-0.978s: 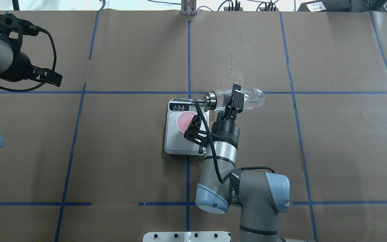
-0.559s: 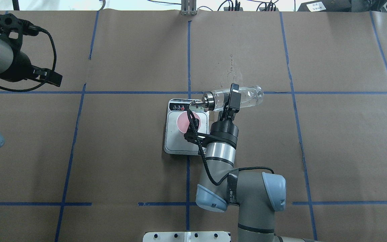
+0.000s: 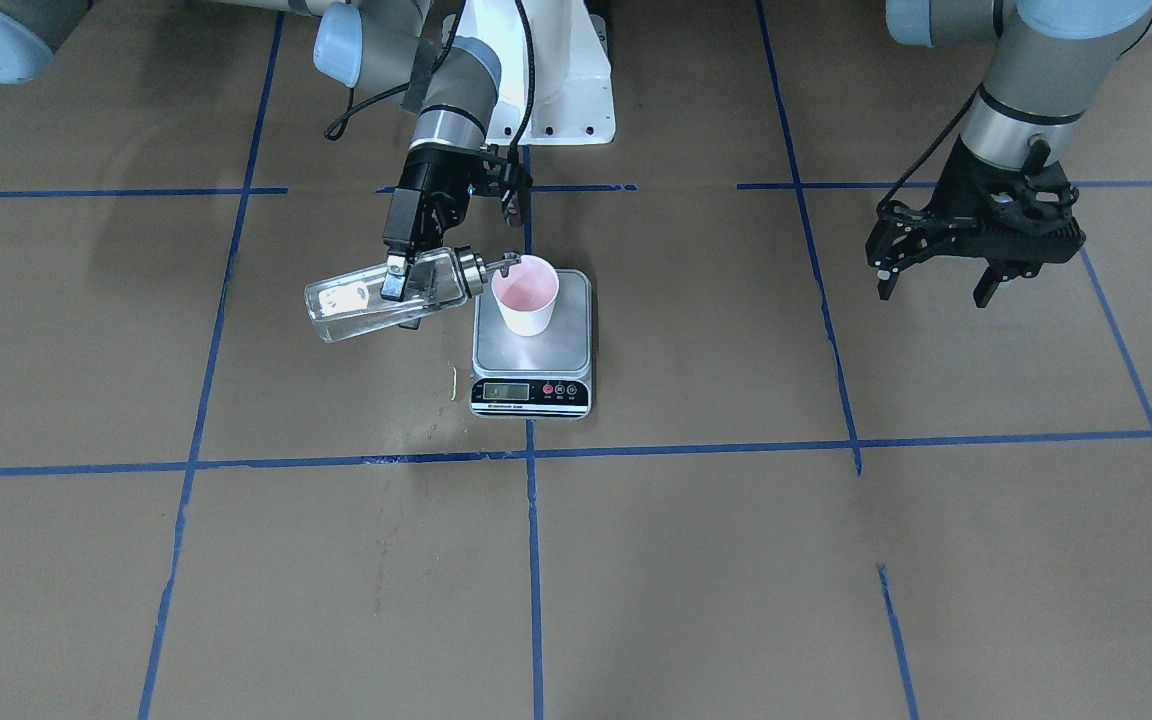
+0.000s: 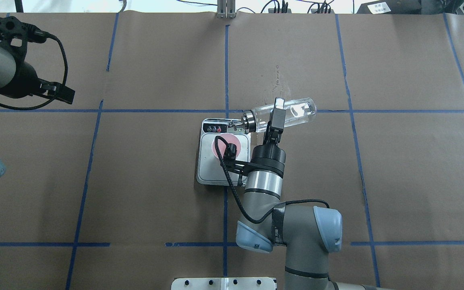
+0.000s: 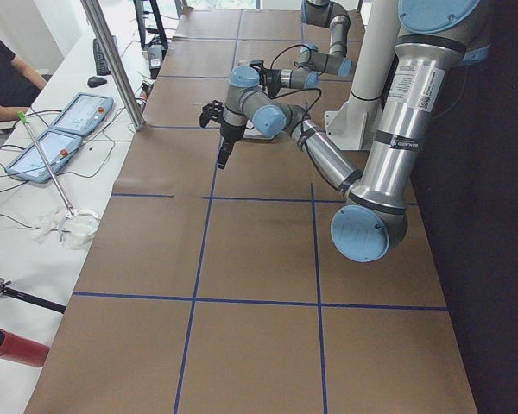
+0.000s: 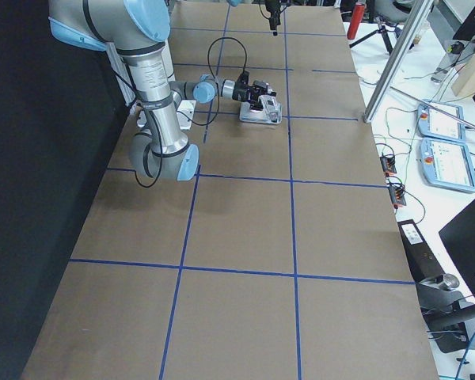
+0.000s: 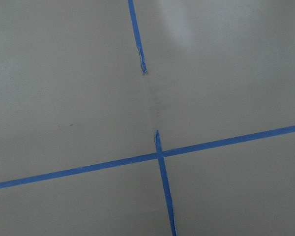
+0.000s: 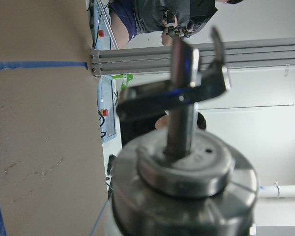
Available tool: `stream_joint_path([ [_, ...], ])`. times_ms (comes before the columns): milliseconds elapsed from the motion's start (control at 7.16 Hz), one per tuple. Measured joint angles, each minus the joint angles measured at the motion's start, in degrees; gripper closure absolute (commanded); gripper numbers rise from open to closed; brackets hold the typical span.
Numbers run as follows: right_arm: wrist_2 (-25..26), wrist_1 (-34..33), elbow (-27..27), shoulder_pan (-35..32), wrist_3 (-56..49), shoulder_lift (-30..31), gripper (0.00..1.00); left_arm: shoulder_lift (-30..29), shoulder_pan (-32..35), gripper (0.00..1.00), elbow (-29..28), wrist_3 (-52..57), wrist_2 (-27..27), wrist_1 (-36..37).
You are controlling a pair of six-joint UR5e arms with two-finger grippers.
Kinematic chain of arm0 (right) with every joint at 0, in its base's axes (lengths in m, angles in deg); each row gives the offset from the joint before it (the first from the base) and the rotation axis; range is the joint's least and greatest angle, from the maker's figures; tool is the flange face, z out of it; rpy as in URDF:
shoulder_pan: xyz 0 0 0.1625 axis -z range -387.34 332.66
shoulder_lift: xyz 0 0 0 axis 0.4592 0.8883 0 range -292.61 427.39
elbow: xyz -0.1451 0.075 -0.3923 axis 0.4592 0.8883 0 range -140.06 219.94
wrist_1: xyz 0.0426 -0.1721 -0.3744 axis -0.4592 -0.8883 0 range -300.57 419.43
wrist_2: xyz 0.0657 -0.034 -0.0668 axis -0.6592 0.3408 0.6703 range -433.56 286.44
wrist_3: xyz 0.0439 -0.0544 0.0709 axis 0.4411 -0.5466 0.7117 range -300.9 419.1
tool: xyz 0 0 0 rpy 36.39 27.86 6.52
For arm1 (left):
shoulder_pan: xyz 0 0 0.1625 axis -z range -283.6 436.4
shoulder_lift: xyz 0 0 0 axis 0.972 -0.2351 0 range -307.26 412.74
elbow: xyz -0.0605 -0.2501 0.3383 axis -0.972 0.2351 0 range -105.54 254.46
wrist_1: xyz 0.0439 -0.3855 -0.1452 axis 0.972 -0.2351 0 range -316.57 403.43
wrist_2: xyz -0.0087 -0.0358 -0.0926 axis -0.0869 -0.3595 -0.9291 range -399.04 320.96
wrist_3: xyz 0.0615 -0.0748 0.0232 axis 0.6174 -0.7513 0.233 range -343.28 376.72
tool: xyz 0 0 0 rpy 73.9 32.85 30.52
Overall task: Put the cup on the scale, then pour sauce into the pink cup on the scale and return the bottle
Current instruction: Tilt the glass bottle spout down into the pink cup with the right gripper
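The pink cup [image 3: 526, 296] stands upright on the silver scale [image 3: 536, 352]. My right gripper [image 3: 401, 288] is shut on the clear glass bottle [image 3: 361, 300] and holds it nearly level, its silver spout at the cup's rim. From overhead the bottle [image 4: 296, 112] lies right of the scale [image 4: 210, 171], and my wrist partly hides the cup [image 4: 217, 148]. The bottle's cap [image 8: 182, 187] fills the right wrist view. I cannot tell whether liquid is flowing. My left gripper [image 3: 931, 295] is open and empty, far from the scale; it also shows overhead [image 4: 58, 91].
Brown paper with a grid of blue tape lines [image 4: 226, 60] covers the table. Small wet spots [image 3: 441, 425] mark the paper beside the scale. A white mount plate [image 4: 224, 283] sits at the near edge. Tablets and cables [image 6: 443, 142] lie off the table's side.
My right wrist has rolled with the bottle in it. The bottle's base end has swung slightly toward the far side, and the spout has stayed by the cup. The left arm has not moved.
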Motion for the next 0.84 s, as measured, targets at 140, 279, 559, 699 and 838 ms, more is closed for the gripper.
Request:
stream_joint_path([
  [140, 0.7, 0.0, 0.3, 0.0, -1.4, 0.1, 1.0, 0.0, 0.0, 0.0, 0.0, -0.3, 0.0, 0.0],
  [279, 1.3, 0.0, 0.4, -0.1, -2.6, 0.2, 1.0, 0.0, 0.0, 0.0, 0.0, -0.5, 0.0, 0.0],
  [559, 2.7, -0.1, 0.5, -0.1, -6.1, 0.5, 1.0, -0.1, -0.1, 0.0, 0.0, -0.7, 0.0, 0.0],
  [699, 3.2, -0.1, 0.6, -0.1, -7.7, 0.6, 1.0, -0.1, -0.1, 0.0, 0.0, -0.7, 0.0, -0.1],
  [838, 3.8, -0.1, 0.6, 0.0, -9.3, 0.7, 1.0, -0.1, -0.1, 0.0, -0.1, -0.7, 0.0, -0.1],
])
